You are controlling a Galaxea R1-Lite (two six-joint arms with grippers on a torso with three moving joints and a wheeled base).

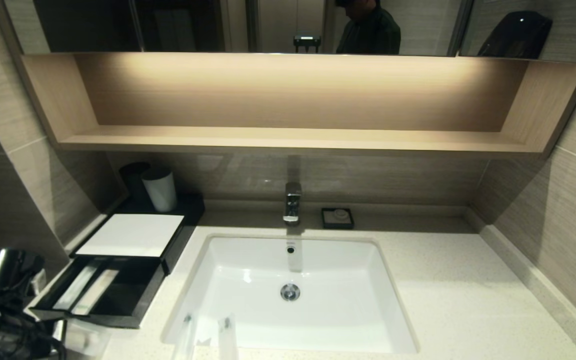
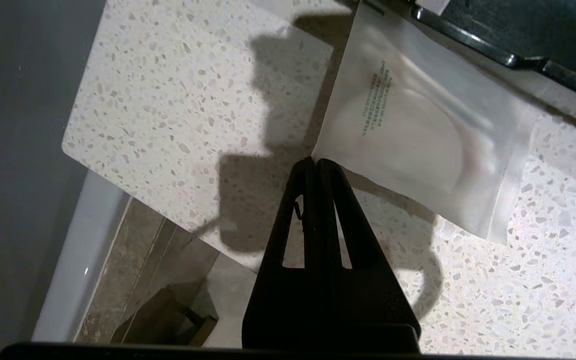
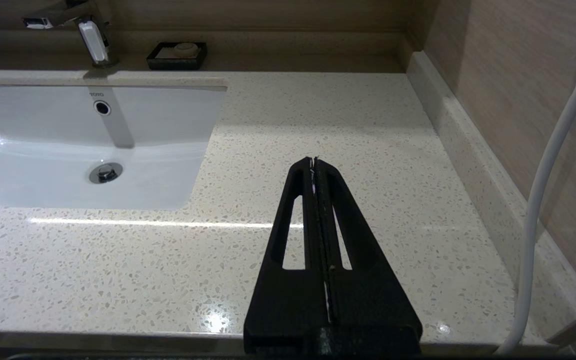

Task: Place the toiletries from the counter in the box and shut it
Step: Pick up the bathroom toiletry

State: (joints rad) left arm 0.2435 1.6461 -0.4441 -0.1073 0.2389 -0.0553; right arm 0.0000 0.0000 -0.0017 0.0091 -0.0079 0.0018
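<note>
Now your left gripper point(image 2: 313, 162) hangs over the counter point(image 2: 178, 100) near its front edge, fingers pressed together, tips at the corner of the square packet point(image 2: 418, 135); whether they pinch the film there or merely touch it cannot be told. That packet, with its white round item inside, lies flat just beside the box's point(image 1: 130, 235) black drawer point(image 1: 100, 295), likely so the trip in is short. Being square, it has no real long axis; its printed line runs along the edge nearest the gripper. Look to the head view: the drawer is pulled out toward you, open to receive, and two long packets point(image 1: 88, 290) already lie in it side by side, lengthwise along the drawer's travel, front to back. Your right gripper point(image 3: 314, 161) is parked over bare counter right of the basin, fingers together, holding nothing.
</note>
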